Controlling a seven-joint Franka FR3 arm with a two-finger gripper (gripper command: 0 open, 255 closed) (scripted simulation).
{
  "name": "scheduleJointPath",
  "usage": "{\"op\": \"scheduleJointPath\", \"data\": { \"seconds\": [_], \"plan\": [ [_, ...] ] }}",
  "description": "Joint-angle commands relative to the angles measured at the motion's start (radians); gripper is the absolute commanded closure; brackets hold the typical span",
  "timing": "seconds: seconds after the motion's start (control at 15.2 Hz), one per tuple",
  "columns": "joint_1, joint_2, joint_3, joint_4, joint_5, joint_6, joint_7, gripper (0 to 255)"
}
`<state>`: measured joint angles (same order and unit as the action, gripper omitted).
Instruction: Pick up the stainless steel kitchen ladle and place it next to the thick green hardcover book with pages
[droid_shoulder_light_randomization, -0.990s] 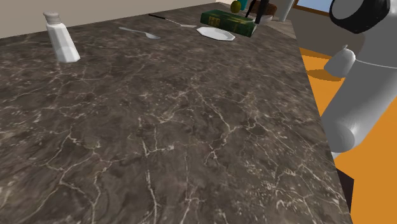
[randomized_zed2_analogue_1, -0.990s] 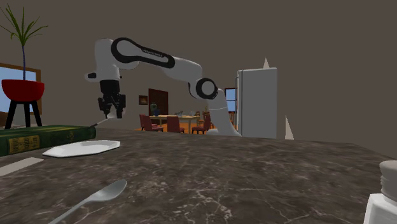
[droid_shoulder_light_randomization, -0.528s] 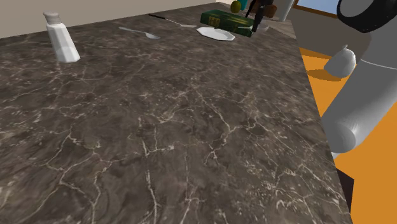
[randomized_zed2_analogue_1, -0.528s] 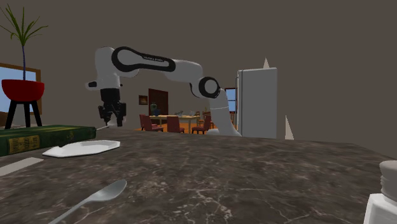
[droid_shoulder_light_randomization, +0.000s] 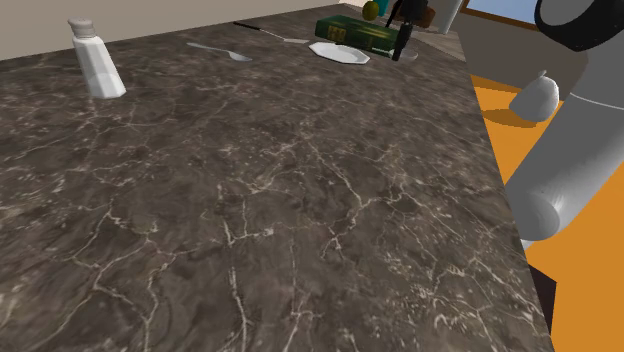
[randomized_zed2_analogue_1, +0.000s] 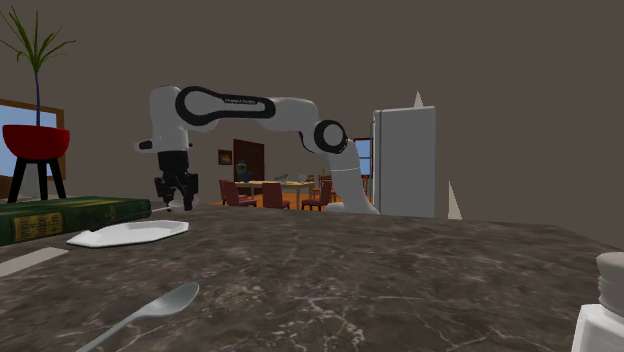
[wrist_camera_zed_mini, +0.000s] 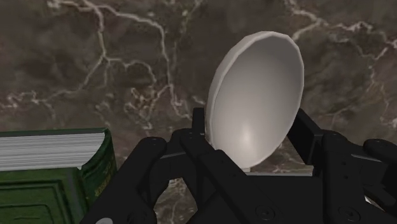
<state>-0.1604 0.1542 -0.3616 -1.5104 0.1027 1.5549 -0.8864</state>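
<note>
The ladle (wrist_camera_zed_mini: 257, 95) is clasped by the gripper (wrist_camera_zed_mini: 251, 135) just beside the green book (wrist_camera_zed_mini: 38, 191); only release is judged left.

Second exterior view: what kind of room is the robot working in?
Probably a home kitchen next to a dining room: a dark marbled counter with a plate and spoon, a tall fridge, and a table with red chairs through the doorway. The claw holds a ladle.
</note>
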Motion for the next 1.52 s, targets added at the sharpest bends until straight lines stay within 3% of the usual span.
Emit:
{"op": "scheduleJointPath", "data": {
  "seconds": [0.0, 0.26, 0.33, 0.66, 0.92, 1.45],
  "plan": [
    [0.000, -0.001, 0.000, -0.003, 0.000, 0.003, 0.000, 255],
    [0.000, -0.001, 0.000, -0.003, 0.000, 0.003, 0.000, 255],
    [0.000, -0.001, 0.000, -0.003, 0.000, 0.003, 0.000, 0],
    [0.000, -0.001, 0.000, -0.003, 0.000, 0.003, 0.000, 0],
    [-0.021, 0.057, -0.007, 0.200, 0.020, -0.147, -0.009, 0],
    [-0.021, 0.057, -0.007, 0.200, 0.020, -0.147, -0.009, 0]
  ]
}}
